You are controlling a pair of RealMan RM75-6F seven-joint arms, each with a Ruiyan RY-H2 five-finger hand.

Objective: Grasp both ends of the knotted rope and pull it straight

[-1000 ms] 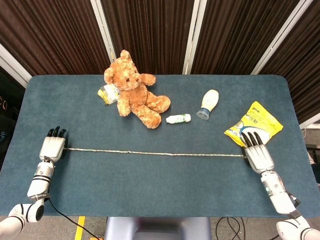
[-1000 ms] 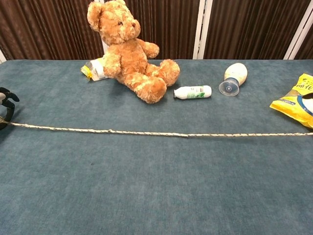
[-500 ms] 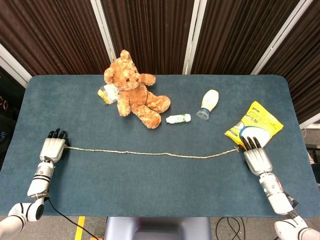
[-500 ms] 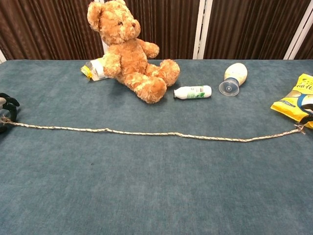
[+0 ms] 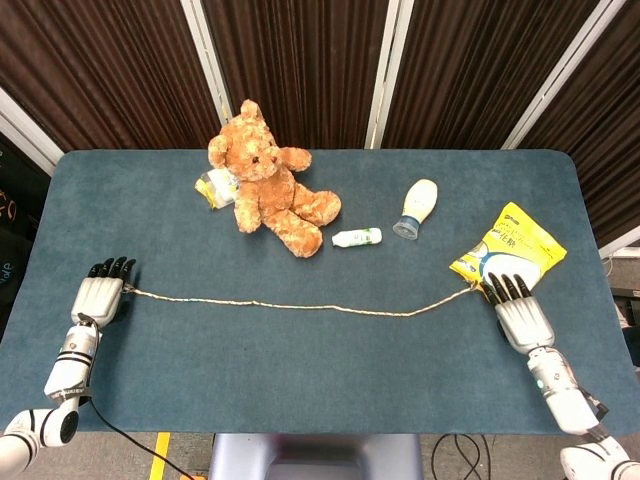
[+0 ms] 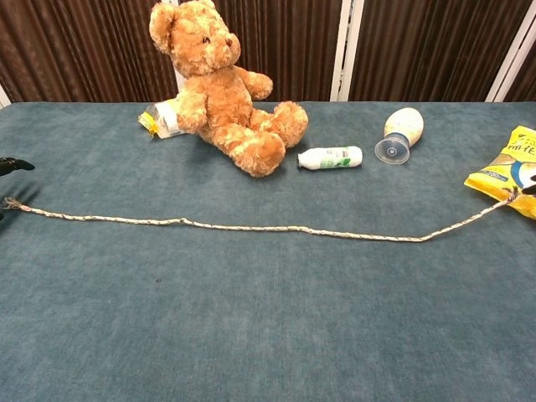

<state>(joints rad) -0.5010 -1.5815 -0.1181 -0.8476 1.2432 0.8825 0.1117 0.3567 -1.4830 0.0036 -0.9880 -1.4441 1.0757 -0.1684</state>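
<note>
The thin pale rope [image 5: 300, 306] lies across the blue table [image 5: 320, 380] in a shallow sag, no longer taut. Its frayed left end [image 6: 8, 202] rests free on the cloth just beside my left hand [image 5: 97, 298], which lies flat with its fingers extended. At the rope's right end [image 6: 511, 195], next to the yellow bag, my right hand [image 5: 517, 308] lies palm down with its fingers spread. Neither hand holds anything. The chest view shows only dark fingertips [image 6: 12, 164] at its edges.
A brown teddy bear [image 5: 268, 185] sits at the back with a small packet [image 5: 215, 187] beside it. A small white bottle [image 5: 357, 237] and a larger white bottle [image 5: 419, 206] lie right of it. A yellow snack bag [image 5: 510, 245] lies ahead of my right hand.
The rope was stretched taut between both hands; now it lies slack and curved. Both ends have come out of the hands, and the left hand has drawn slightly left.
</note>
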